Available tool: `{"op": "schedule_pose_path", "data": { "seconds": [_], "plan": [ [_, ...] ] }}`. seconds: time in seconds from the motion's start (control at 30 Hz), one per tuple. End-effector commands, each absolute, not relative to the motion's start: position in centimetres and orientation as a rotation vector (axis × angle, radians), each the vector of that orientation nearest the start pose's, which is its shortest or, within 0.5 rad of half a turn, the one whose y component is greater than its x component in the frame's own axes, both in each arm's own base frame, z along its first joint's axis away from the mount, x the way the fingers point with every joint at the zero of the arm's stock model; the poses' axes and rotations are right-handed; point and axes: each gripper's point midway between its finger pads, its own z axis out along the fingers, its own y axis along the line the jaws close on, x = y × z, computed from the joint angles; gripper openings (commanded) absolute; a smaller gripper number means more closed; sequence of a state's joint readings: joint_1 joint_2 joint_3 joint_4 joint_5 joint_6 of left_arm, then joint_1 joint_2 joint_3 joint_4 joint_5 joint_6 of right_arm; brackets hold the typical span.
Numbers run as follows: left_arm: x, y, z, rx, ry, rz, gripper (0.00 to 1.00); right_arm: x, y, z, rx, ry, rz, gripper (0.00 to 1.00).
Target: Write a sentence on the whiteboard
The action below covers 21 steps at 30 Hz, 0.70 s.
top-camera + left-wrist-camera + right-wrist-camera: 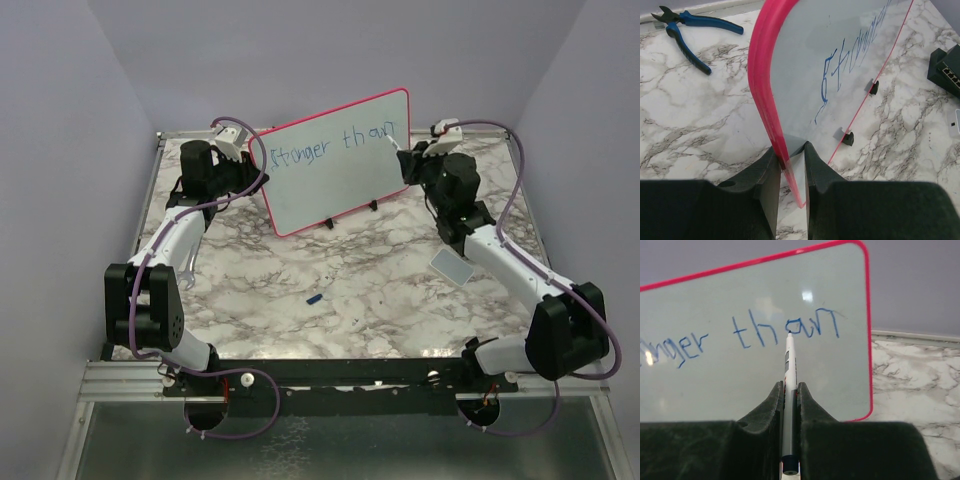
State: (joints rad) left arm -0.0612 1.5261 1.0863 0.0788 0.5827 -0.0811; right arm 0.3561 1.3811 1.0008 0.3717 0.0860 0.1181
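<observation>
The right gripper (790, 387) is pinching a marker (789, 360), its jaws almost fully closed and pressing against the barrel from both sides. The marker's dark rear end is sticking out behind the fingers, and its white body is pointing straight forward past them. Just ahead of the fingertips, the marker's tip is held off the whiteboard (715, 390), in front of the end of "than". The sentence (742, 332) is running in thin blue letters from well left of the tip to just right of it. It is showing a single row that reads "Stronger than" in the overhead view.

The left gripper (791, 155) is clamping the board's other side. Its jaws are standing only narrowly apart, with the pink-red frame (760, 75) wedged between them. From this grip the board is stretching forward and to the right, leaning a little, with its two black feet (848, 137) sitting on the marble table (700, 120) to the right of the fingers. Far ahead and to the left of this gripper, blue-handled pliers (687, 35) are lying flat on the marble.

Behind the right gripper, beside its arm, a small grey pad (452, 268) is lying on the table. A small blue piece (315, 299) is lying farther back, well apart from both grippers.
</observation>
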Motion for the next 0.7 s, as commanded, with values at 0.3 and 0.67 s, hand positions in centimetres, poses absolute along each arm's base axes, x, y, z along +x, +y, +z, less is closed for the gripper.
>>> {"op": "schedule_pose_path", "data": {
  "seconds": [0.3,0.67],
  "plan": [
    [43.2,-12.6,20.0,0.385,1.927,-0.624,0.05,38.7,28.2,24.0,-0.449,1.615,0.516,0.01],
    [43.2,-12.6,20.0,0.387,1.93,-0.619,0.05,39.2,33.0,21.5,-0.545,1.624,0.543,0.01]
  ]
}}
